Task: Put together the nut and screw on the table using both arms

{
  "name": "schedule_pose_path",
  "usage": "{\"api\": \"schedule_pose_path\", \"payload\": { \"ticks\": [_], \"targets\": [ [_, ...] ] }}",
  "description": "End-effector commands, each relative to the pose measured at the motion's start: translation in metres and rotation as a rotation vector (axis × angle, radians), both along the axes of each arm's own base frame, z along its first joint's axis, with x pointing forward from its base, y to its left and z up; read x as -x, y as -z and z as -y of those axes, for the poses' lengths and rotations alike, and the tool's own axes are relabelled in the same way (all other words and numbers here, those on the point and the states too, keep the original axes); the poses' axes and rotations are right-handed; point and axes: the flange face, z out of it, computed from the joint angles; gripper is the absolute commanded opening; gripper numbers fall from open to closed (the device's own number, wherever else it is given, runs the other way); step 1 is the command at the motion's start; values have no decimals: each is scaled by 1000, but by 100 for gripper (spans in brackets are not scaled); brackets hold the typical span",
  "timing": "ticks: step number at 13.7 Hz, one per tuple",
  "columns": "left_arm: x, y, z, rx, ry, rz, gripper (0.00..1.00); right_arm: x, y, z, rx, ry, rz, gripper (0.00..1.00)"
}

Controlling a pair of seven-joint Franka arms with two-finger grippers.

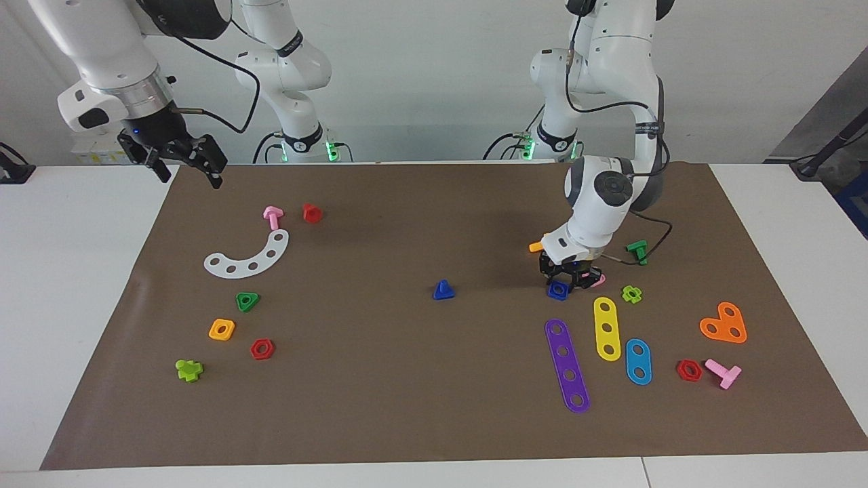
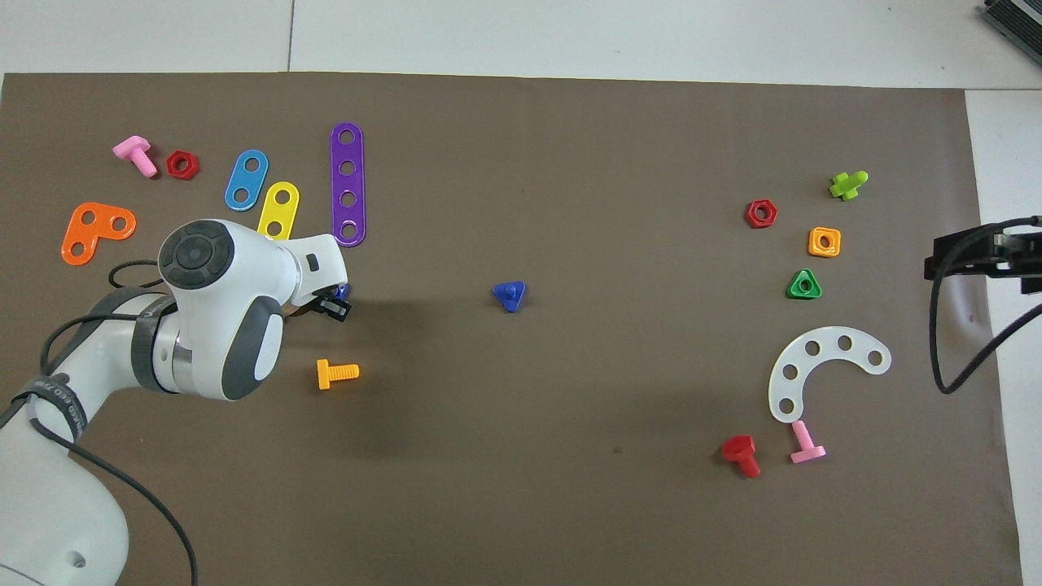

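Nut (image 1: 557, 291): you will find the dark blue square with rounded corners and a round centre hole flat on the brown mat (image 1: 434, 420), right at the tips of the left gripper (image 1: 568, 276); in the overhead view only a sliver of blue shows past the wrist.
Left gripper: lowered to the mat over the nut; its fingers are half open; whether they are pinching, you cannot tell.
Crowding at the left fingers: a pink piece (image 1: 598, 279) touches or nearly touches them on the side toward the left arm's end; the purple strip (image 1: 567, 365) and yellow strip (image 1: 607, 328) lie close, farther from the robots; the orange bolt (image 2: 337, 373) lies near, closer to the robots.
Screw (image 1: 443, 290): dark blue, triangular head flat on the mat, stubby shaft up, so its long axis is vertical; it stands alone mid-mat, well apart from the left fingers toward the right arm's end.
Open room: you have bare mat all round the screw.
Right gripper (image 1: 182, 161): waits in the air over the mat's edge at the right arm's end, fingers spread, holding nothing.
Surfaces: matte brown mat on the white table (image 1: 61, 285); smooth plastic parts.
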Motion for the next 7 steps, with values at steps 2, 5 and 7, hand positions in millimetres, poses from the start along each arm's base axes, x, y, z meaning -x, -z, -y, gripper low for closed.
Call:
{"api": "schedule_pose_path", "payload": {
  "ticks": [2, 5, 7],
  "targets": [
    [-14, -11, -1, 10, 2, 10, 38, 8, -2, 1, -6, -8, -3, 100],
    [-16, -13, -1, 13, -6, 13, 35, 8, -2, 1, -7, -9, -2, 100],
    [-24, -24, 3, 17, -54, 15, 35, 7, -3, 2, -6, -7, 2, 100]
  ]
}}
